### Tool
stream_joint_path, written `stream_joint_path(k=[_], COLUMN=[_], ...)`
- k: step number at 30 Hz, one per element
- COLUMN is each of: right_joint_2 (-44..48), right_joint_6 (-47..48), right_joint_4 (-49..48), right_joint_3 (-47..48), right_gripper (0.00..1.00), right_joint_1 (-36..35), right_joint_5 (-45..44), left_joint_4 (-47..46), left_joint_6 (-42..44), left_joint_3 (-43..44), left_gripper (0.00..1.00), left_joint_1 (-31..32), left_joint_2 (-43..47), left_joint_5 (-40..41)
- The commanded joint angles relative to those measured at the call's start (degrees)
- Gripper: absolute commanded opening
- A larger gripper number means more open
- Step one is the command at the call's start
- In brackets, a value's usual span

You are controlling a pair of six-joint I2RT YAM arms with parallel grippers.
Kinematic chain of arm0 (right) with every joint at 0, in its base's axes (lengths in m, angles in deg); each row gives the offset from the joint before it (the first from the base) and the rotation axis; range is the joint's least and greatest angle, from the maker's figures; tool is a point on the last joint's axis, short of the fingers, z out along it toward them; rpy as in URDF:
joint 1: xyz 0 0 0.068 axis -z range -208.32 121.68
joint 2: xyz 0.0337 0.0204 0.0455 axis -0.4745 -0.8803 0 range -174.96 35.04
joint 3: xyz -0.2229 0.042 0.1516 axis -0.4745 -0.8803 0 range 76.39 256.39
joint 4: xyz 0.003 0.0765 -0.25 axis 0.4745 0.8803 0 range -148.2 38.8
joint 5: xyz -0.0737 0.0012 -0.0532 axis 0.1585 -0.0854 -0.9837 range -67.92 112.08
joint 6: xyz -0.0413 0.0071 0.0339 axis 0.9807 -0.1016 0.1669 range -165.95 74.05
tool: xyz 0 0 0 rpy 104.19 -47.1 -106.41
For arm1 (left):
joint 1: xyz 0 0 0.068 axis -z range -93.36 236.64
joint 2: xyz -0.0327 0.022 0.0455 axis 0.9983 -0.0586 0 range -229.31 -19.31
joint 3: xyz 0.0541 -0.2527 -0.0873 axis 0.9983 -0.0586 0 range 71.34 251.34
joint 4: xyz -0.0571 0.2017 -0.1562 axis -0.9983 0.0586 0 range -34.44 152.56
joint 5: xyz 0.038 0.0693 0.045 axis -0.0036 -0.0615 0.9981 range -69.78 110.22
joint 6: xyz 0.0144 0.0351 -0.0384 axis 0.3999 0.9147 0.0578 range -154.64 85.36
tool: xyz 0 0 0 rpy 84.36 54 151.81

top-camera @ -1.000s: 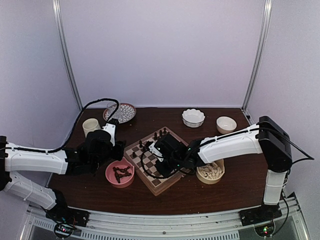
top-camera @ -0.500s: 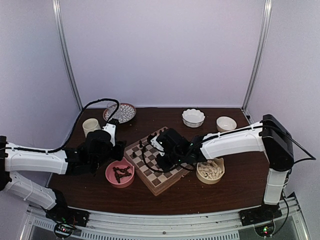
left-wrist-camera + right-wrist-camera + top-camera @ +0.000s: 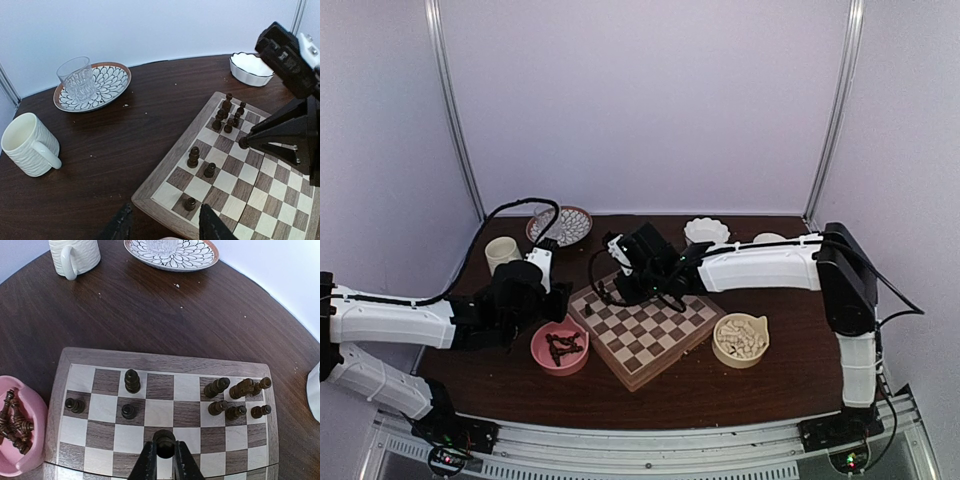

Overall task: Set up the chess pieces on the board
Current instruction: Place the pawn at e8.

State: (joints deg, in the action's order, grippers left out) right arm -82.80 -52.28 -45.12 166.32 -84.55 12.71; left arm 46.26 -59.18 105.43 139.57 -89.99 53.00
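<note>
1. On the square wooden chessboard point(image 3: 160, 360) with dark brown and cream checks, which lies cornerwise at the middle of the dark wooden table point(image 3: 125, 150), we see dark brown carved chess pieces point(image 3: 235, 400) crowded together at 1 far corner.
2. 3 more of them stand apart from each other near the other end of that same far edge.
3. Over the board, the right gripper point(image 3: 164, 452) has its fingers closed on 1 dark brown piece point(image 3: 164, 440). The piece hangs upright, on the near side of the standing ones. Its base is clear of the square below.
4. Just beside the board's left edge hangs the left gripper point(image 3: 552, 300). Its fingers point(image 3: 212, 225) are spread apart with nothing between them.
5. Near that gripper, a round pink bowl point(image 3: 555, 368) sits close against the board's left side and holds a heap of dark pieces. On the board's right side, a tan bowl point(image 3: 740, 360) holds cream-white pieces point(image 3: 742, 338).
6. Toward the table's far left we find a white ribbed mug point(image 3: 27, 145) and a flower-patterned plate point(image 3: 112, 82) carrying a clear glass tumbler point(image 3: 77, 80). A white scalloped bowl point(image 3: 250, 67) stands beyond the board's far corner.
</note>
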Motion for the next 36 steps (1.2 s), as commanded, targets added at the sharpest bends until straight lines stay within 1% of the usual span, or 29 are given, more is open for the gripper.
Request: stream_joint_path(k=[1,6,23,36], right_joint_2=[-3.6,-6.9,-12.1,-12.8], right_joint_6=[2.0,1.9,1.7,2.1], right_joint_4=[2.6,3.9,5.0,5.5], right_joint_3=[4.4,7.8,11.9,11.4], right_gripper=[0.11,0.12,0.12,0.12], right_joint_1=[0.7,1.4,3.1,3.2], right_joint_5=[-2.8,-2.1,-1.6,-3.8], left_joint_4=[-0.8,-0.8,0.6,2.0], left_joint_6=[0.6,0.9,0.5,0.2], left_joint_3=[1.6,1.4,2.0,3.0], left_gripper=[0.46,0.46,0.47,0.46], left_joint_1=[0.5,0.5,0.7,0.8], left_joint_2=[1.5,1.7,1.9,1.0], left_joint_5=[-0.1,0.2,1.1,1.1])
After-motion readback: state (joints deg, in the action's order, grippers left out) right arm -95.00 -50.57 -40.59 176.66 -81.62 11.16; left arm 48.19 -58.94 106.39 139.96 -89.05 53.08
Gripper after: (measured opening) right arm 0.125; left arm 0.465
